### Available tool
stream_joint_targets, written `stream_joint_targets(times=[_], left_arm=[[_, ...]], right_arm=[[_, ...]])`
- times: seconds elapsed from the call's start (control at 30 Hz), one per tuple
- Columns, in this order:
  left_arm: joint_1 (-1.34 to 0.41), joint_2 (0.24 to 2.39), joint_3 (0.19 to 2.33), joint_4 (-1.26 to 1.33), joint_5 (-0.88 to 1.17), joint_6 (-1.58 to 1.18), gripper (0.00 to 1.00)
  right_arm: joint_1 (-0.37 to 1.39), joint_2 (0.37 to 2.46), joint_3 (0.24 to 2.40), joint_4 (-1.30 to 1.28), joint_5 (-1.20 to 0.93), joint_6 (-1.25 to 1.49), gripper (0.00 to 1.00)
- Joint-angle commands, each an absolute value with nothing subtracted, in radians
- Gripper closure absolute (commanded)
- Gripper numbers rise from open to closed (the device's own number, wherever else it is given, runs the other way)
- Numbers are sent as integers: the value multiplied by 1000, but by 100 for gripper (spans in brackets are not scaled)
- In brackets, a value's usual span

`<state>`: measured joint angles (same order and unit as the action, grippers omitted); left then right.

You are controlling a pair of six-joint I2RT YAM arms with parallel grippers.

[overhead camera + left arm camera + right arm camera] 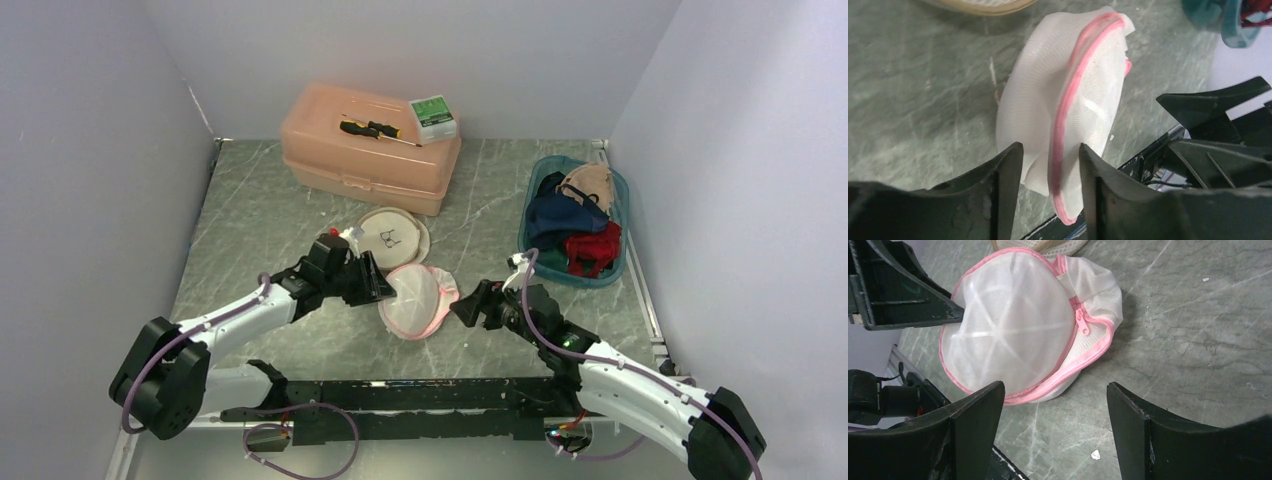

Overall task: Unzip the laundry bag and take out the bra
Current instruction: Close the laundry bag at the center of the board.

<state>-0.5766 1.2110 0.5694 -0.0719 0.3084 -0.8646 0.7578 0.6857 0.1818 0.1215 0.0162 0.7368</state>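
Observation:
The laundry bag is a white mesh dome with a pink zipper, tipped up on its edge at the table's middle. My left gripper is partly open at its left rim; in the left wrist view the pink zipper seam runs between my fingers. My right gripper is open and empty just right of the bag, apart from it. In the right wrist view the bag lies ahead, with its zipper pull on the right side. The bra is hidden; only pale ribs show through the mesh.
A cream round mesh disc lies just behind the bag. A peach toolbox at the back carries a screwdriver and a green-white box. A teal basket of clothes stands at the right. Walls close in on both sides.

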Motion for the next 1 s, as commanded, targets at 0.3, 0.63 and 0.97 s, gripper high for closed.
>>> stream_joint_targets(times=[0.3, 0.63, 0.97], left_arm=[[-574, 931, 765, -519, 68, -693, 38], [-576, 1015, 620, -125, 359, -828, 65], [-601, 1136, 493, 71, 360, -864, 73]], right_arm=[[757, 787, 305, 172, 4, 650, 29], [783, 989, 401, 278, -86, 647, 51], [859, 1160, 493, 315, -86, 636, 56]])
